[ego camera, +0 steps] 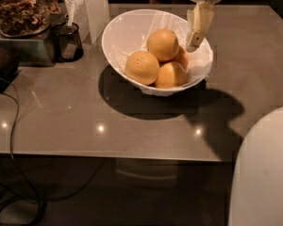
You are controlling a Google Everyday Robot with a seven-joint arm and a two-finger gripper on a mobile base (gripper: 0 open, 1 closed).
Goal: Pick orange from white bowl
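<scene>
The white bowl stands on the grey table, lined with crinkled wrap, and holds four fruits. A large yellow-orange orange sits on top at the back. Another large one lies at the left and a third at the front. A smaller, redder fruit is half hidden at the right. My gripper hangs down from the top right, over the bowl's right inner side. Its tip is just right of the top orange and above the redder fruit, holding nothing that I can see.
A small dark mesh cup and a jar of nuts stand at the back left, beside a white box. Dark cables run over the left table edge. A white rounded robot part fills the lower right corner.
</scene>
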